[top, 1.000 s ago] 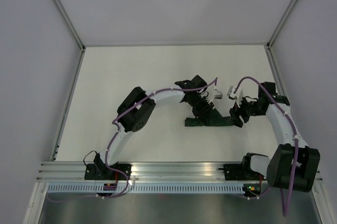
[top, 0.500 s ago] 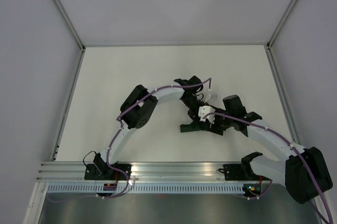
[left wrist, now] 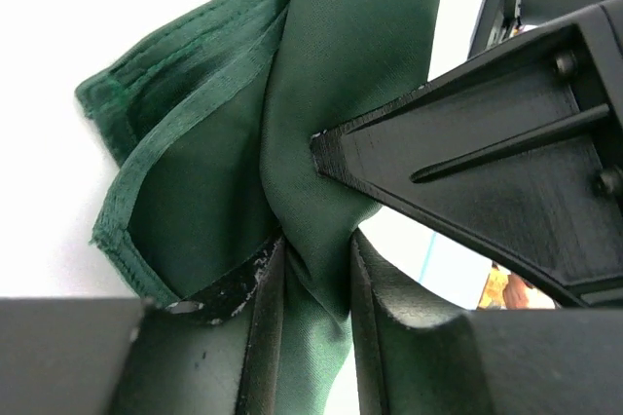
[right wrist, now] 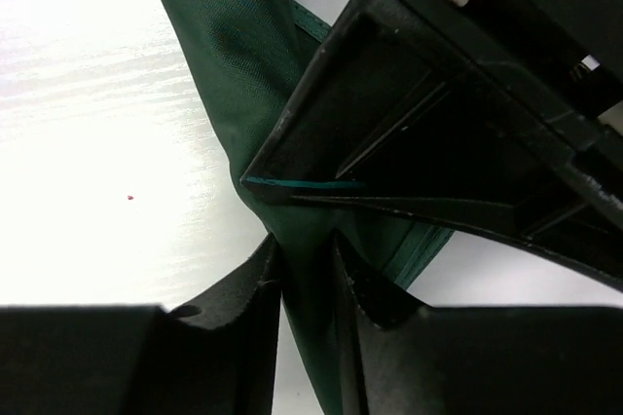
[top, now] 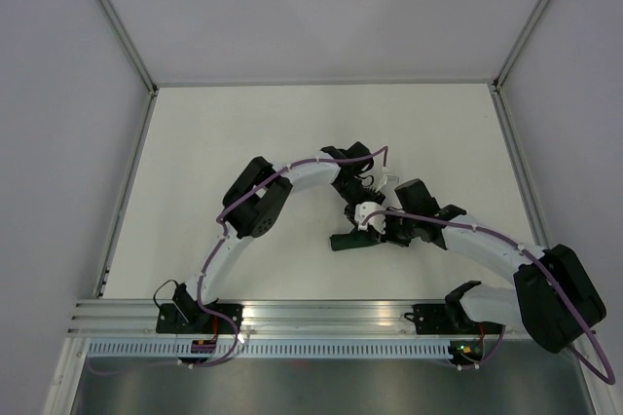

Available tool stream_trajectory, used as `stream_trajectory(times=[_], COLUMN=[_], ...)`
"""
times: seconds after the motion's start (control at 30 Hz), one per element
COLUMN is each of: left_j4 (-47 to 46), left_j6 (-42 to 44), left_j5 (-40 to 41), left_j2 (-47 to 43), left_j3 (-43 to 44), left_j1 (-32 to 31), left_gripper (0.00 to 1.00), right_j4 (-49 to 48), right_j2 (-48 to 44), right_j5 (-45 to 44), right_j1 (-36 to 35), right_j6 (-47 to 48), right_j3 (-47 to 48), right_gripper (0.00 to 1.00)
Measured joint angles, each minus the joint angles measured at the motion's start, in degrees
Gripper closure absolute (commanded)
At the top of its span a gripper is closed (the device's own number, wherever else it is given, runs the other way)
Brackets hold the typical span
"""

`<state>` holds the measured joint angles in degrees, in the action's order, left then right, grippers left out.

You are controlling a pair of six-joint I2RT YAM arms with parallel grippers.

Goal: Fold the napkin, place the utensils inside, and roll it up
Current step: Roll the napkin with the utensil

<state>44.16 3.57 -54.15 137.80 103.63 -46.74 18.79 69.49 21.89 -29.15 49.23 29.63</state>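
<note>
The napkin (top: 345, 240) is a dark green bundle lying low on the white table, mostly covered by both grippers. My left gripper (top: 363, 221) comes down on it from behind. In the left wrist view its fingers are partly open around a fold of the napkin (left wrist: 355, 64), with the left gripper (left wrist: 316, 264) letting the cloth go. My right gripper (top: 386, 231) sits right beside it. In the right wrist view the right gripper (right wrist: 306, 264) is shut on a ridge of the napkin (right wrist: 229, 35). No utensils are in sight.
The white table (top: 243, 142) is boxed in by grey walls on three sides. A metal rail (top: 321, 315) with both arm bases runs along the near edge. The two grippers stand almost touching, each filling the other's wrist view.
My right arm has swung left from the napkin's right end to beside the left gripper and shut on the cloth. The napkin has bunched shorter and shifted slightly left.
</note>
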Motion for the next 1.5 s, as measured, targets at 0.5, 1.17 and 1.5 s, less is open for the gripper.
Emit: stream_trajectory(times=[0.5,1.17,1.5], left_j4=[-9.97,-39.54,-56.08], left_j6=[-4.72,-9.62,4.68], left_j5=[11.78,39.58,57.53], left_j2=[-10.1,-38.86,-39.67], left_j3=[-10.03,-43.45,-52.28], left_j1=[1.66,1.81,-16.65], left_gripper=[0.61,0.6,0.41], right_j4=[10.64,41.75,49.53], right_j2=[12.26,43.23,49.92], right_j5=[7.32,20.83,22.43], right_j1=[5.44,14.99,15.93], right_j6=[2.01,12.83,14.49], right_j3=[12.61,41.2,47.74], right_gripper=[0.78,0.78,0.77])
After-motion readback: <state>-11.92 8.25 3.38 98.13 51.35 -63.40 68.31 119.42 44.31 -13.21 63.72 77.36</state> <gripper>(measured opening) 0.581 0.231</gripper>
